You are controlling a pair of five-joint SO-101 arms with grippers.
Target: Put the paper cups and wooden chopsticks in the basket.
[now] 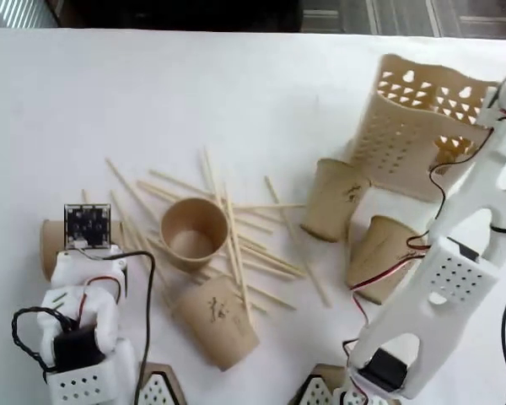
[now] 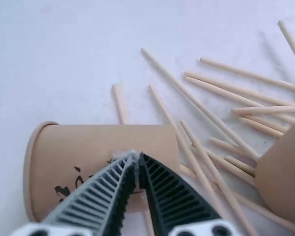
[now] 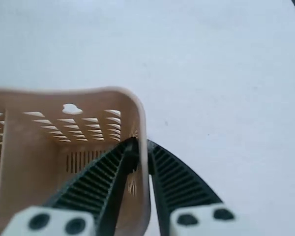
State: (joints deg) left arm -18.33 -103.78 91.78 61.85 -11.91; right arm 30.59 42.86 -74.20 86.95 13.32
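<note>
Several brown paper cups lie among scattered wooden chopsticks [image 1: 236, 228]. One cup [image 1: 192, 232] stands upright and another [image 1: 218, 321] lies on its side in front of it. Two more cups [image 1: 333, 201] [image 1: 379, 257] sit by the tan basket [image 1: 413, 126], which is tilted. My left gripper [image 2: 137, 158] is shut with nothing in it, its tips just above a cup lying on its side [image 2: 88, 147], seen at the far left of the table [image 1: 51, 247]. My right gripper [image 3: 140, 147] is shut on the basket's wall [image 3: 137, 118], one finger inside and one outside.
The white table [image 1: 152, 93] is bare toward the back and the left. The two arm bases [image 1: 156, 388] [image 1: 320, 388] stand at the front edge. The right arm [image 1: 455, 270] stretches over the cups at the right.
</note>
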